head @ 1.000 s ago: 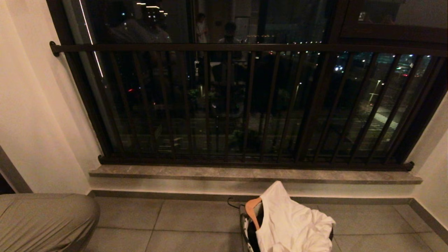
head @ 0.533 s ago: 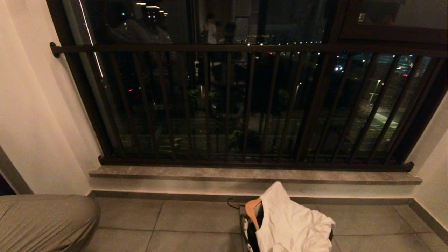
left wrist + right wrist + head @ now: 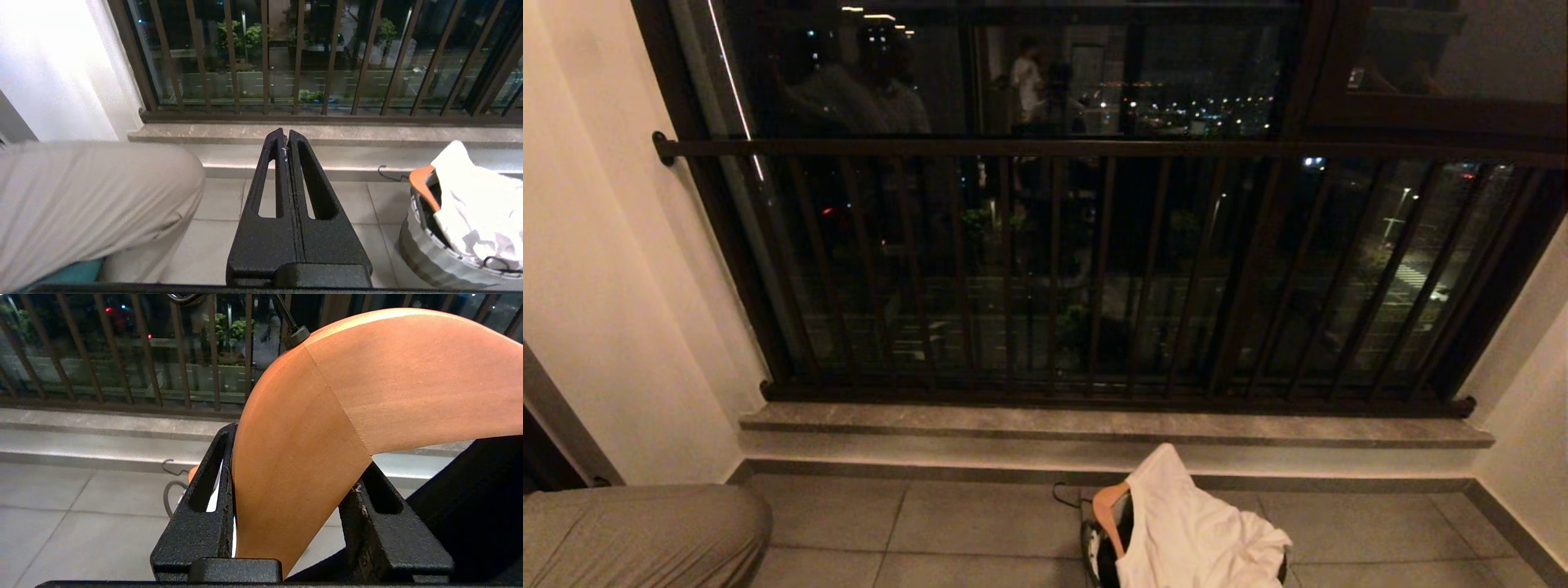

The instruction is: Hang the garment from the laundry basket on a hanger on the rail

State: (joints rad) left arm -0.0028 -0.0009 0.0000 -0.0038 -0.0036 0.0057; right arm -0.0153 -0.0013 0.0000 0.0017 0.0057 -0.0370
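The laundry basket [image 3: 1092, 545] stands on the floor tiles below the window, at the bottom edge of the head view. A white garment [image 3: 1196, 535] is heaped over it, and a wooden hanger [image 3: 1107, 508] with a dark wire hook leans out of its left side. The left wrist view shows the basket [image 3: 425, 249] and garment [image 3: 474, 204] to one side of my left gripper [image 3: 286, 136], which is shut and holds nothing. My right gripper [image 3: 298, 451] is shut on a second wooden hanger [image 3: 388, 375], held by one arm. The rail is out of view.
A dark brown barred window railing [image 3: 1094, 149] spans the wall above a stone sill [image 3: 1111, 425]. A person's knee in grey trousers is at the lower left. White walls close both sides. A dark shape [image 3: 470, 506] sits beside the held hanger.
The whole head view has slid downward, so the camera has moved. Basket, garment and hanger have kept their places on the floor.
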